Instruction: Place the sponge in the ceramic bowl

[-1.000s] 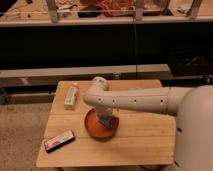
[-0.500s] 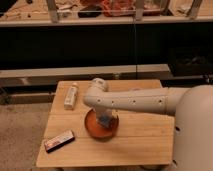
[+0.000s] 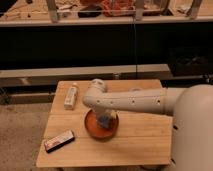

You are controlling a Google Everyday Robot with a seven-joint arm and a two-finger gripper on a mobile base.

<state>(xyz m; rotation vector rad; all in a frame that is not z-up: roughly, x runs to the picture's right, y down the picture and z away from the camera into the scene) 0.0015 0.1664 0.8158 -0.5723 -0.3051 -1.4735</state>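
The sponge [image 3: 104,120], small and blue, sits just over the middle of the ceramic bowl [image 3: 92,131], pinched tight in the gripper [image 3: 105,118], while a dark bar [image 3: 59,141] lies left of the bowl and a pale bottle [image 3: 71,96] lies farther back on its left.

Item 1: the ceramic bowl [image 3: 94,131] stands on the counter [image 3: 135,147], near the middle and slightly to the left.

Item 2: the gripper [image 3: 104,118] hangs over the inside of the bowl. The sponge [image 3: 105,121] is held between its closed fingers, within the rim line. Contact with the bowl floor cannot be determined.

Item 3: the arm [image 3: 135,100] reaches in from the right, above the bowl's rear edge.

Item 4: a flat bar [image 3: 59,140] lies front left, apart from the bowl.

Item 5: a bottle [image 3: 71,96] lies rear left, near the counter edge.
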